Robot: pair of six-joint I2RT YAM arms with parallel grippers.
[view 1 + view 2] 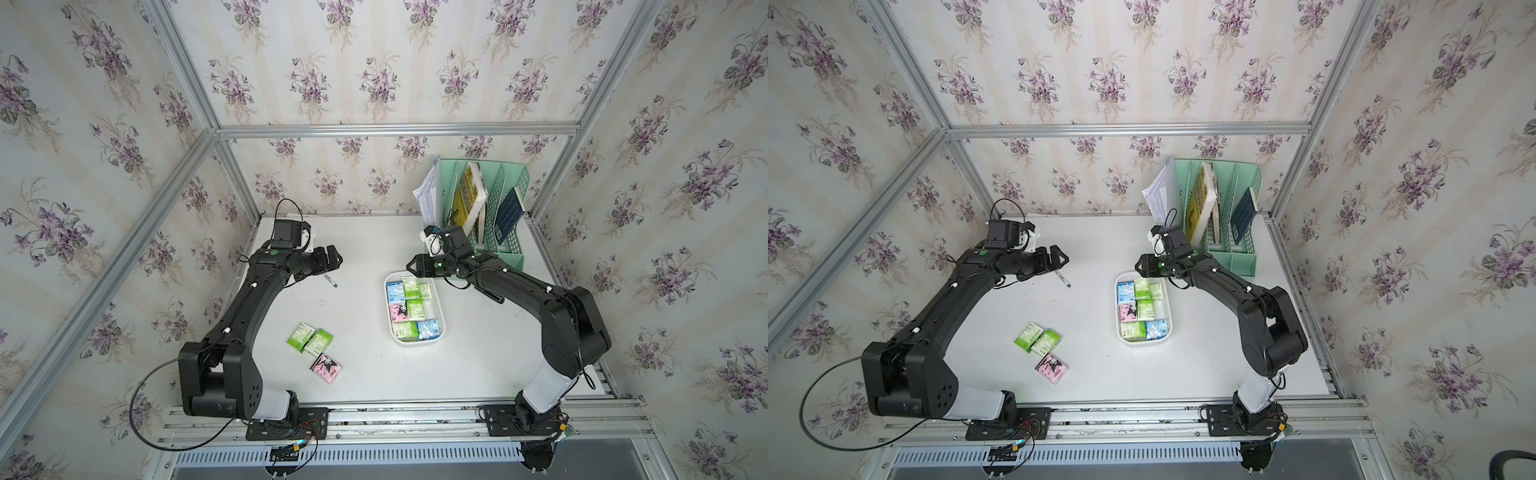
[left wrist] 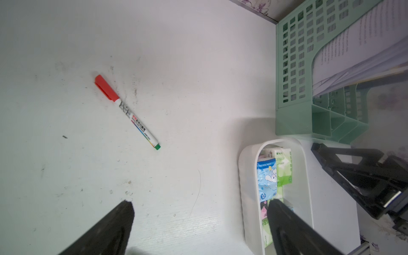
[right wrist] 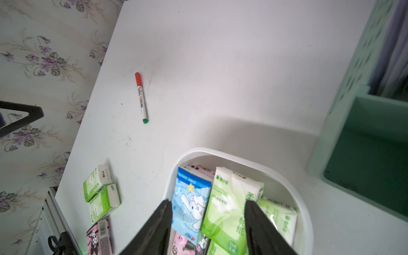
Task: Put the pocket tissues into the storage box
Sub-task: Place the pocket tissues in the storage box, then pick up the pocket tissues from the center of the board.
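Mint-green organiser just beside white storage box

Storage box is cropped by the frame edge near the right gripper, pocket tissues beneath its fingers are partly covered, the pink packet to its side is cropped, and the file organiser ahead is blurred.

Black arms, white base links; right gripper black.
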